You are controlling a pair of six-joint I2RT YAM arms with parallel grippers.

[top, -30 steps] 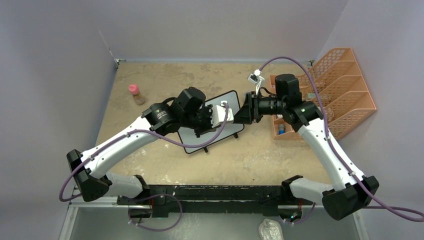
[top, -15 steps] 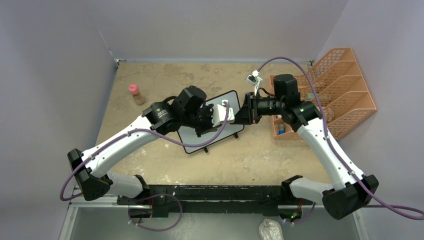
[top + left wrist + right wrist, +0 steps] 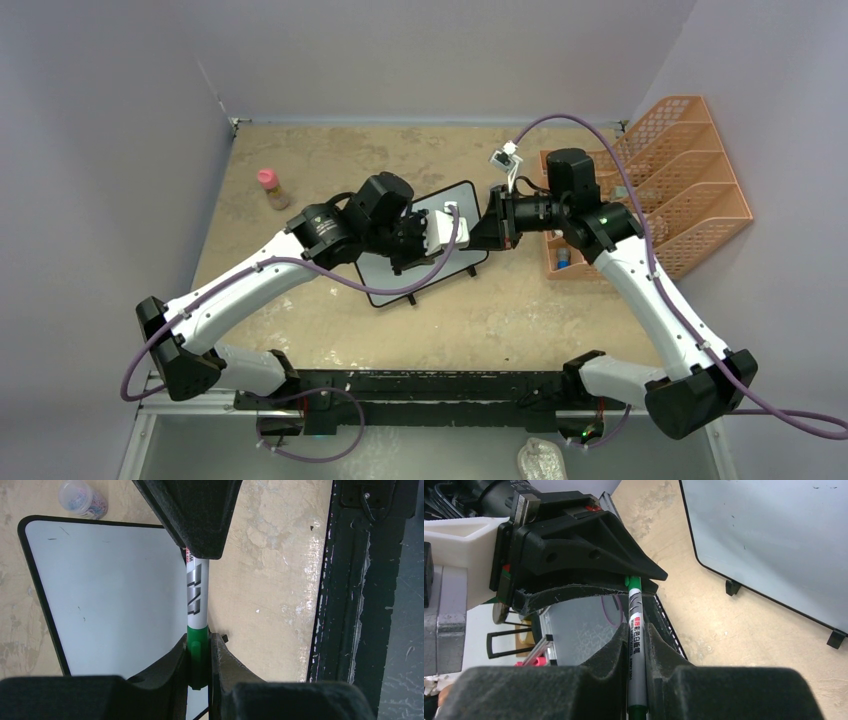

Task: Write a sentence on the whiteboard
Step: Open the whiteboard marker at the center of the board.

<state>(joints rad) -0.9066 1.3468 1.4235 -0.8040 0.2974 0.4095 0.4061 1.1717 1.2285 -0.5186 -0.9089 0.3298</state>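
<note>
The whiteboard (image 3: 400, 283) lies flat on the table, white with a thin black frame, also seen in the left wrist view (image 3: 110, 590) and the right wrist view (image 3: 769, 535). No sentence shows on the parts in view, only faint specks. A grey marker (image 3: 197, 587) with a green cap hangs above the board's right edge, held between both grippers. My left gripper (image 3: 198, 652) is shut on the green cap. My right gripper (image 3: 636, 635) is shut on the grey barrel (image 3: 636, 625). In the top view the left gripper (image 3: 452, 222) and right gripper (image 3: 478, 228) meet tip to tip.
An orange wire rack (image 3: 680, 190) stands at the right edge. A pink-capped bottle (image 3: 271, 188) stands at the back left. A small clear cup (image 3: 82, 499) sits beyond the board's corner. The black base rail (image 3: 360, 580) runs along the near table edge.
My right gripper's jaws have closed onto the marker's barrel. Both arms have stayed almost in place, and the left gripper has kept its hold on the cap.
</note>
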